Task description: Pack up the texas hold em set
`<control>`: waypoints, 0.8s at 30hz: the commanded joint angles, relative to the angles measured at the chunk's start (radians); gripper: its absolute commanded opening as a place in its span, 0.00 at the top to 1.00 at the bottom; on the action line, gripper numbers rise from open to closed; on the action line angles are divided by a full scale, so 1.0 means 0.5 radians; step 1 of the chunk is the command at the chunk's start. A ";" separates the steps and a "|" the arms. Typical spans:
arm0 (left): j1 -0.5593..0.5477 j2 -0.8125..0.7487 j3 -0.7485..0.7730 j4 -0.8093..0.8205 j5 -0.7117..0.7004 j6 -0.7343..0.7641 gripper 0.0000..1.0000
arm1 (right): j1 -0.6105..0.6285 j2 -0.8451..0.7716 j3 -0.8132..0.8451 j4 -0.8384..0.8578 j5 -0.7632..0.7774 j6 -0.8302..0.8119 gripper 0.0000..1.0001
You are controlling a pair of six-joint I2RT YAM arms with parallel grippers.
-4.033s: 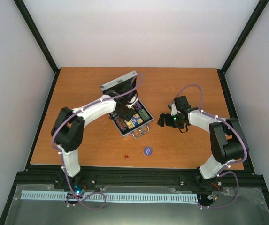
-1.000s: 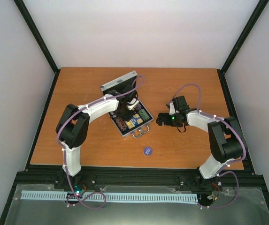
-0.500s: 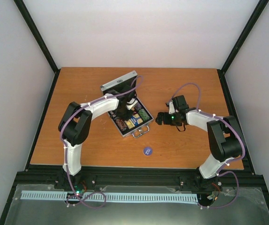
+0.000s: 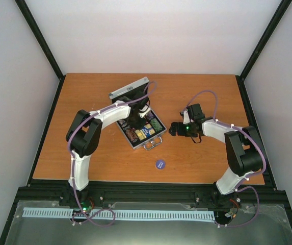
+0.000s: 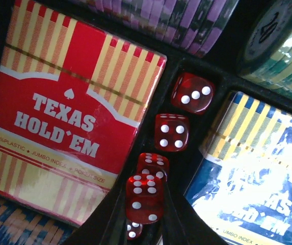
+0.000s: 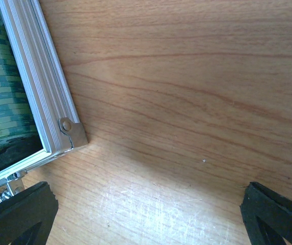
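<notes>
Dice (image 5: 171, 131) lie in a row in the thin slot (image 5: 201, 127) of the case (image 6: 36, 81). The slot is between the red card box (image 5: 69, 112) and the blue card box (image 5: 247, 173). In the left wrist view the row goes from the bottom middle up and to the right.

Your left claw (image 5: 143, 210) is right over the near end of that slot. It is almost closed, and it pinches one red die (image 5: 144, 191) between its two tips. That die is in line with the row, so I think it only needs to go straight down and be let go. One more die shows just under it, so the spot may be tight.

Purple chips (image 5: 181, 20) and green chips (image 5: 278, 51) lie in their places past the far end of the slot. The lid (image 4: 129, 90) stands up at the back.

Your right claw (image 6: 146, 217) is as wide open as it gets and holds nothing. It hangs over the bare table (image 4: 95, 153), just beside the case corner.

The blue-purple disc (image 4: 160, 164) is not packed yet. It lies on the table in front of the case, well apart from it. The right claw is free and looks the nearer one, so I would send that one for it.
</notes>
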 commanded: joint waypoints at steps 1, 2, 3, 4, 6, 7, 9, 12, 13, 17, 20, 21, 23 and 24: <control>0.009 0.004 0.048 0.026 -0.005 0.037 0.78 | 0.017 0.184 -0.145 -0.275 0.012 0.024 0.00; 0.009 -0.015 0.035 0.026 -0.011 0.039 0.75 | 0.018 0.183 -0.145 -0.275 0.013 0.022 0.00; 0.009 -0.026 0.021 0.024 -0.017 0.042 0.68 | 0.018 0.183 -0.143 -0.275 0.011 0.023 0.00; 0.011 -0.043 0.008 0.023 -0.026 0.045 0.63 | 0.018 0.183 -0.145 -0.273 0.010 0.025 0.00; 0.010 -0.078 -0.022 0.023 -0.045 0.046 0.54 | 0.018 0.178 -0.145 -0.269 0.009 0.025 0.00; 0.009 -0.094 -0.029 0.023 -0.047 0.049 0.51 | 0.018 0.178 -0.145 -0.267 0.009 0.028 0.00; 0.010 -0.119 -0.032 0.016 -0.050 0.049 0.47 | 0.018 0.180 -0.143 -0.268 0.008 0.026 0.00; 0.009 -0.148 -0.006 -0.019 -0.051 0.044 0.46 | 0.018 0.178 -0.142 -0.267 0.005 0.025 0.00; 0.009 -0.158 0.007 -0.035 -0.050 0.042 0.45 | 0.018 0.177 -0.141 -0.269 0.004 0.026 0.00; 0.009 -0.226 0.049 -0.093 -0.080 0.031 0.44 | 0.018 0.175 -0.145 -0.269 0.002 0.027 0.00; 0.010 -0.251 0.070 -0.121 -0.149 0.025 0.42 | 0.020 0.176 -0.146 -0.265 -0.002 0.028 0.00; 0.010 -0.241 0.081 -0.125 -0.169 0.025 0.43 | 0.018 0.179 -0.145 -0.262 -0.002 0.029 0.00; 0.010 -0.203 0.112 -0.139 -0.215 0.007 0.43 | 0.018 0.186 -0.143 -0.262 -0.007 0.024 0.00; 0.010 -0.181 0.138 -0.144 -0.221 -0.001 0.43 | 0.018 0.188 -0.142 -0.261 -0.008 0.024 0.00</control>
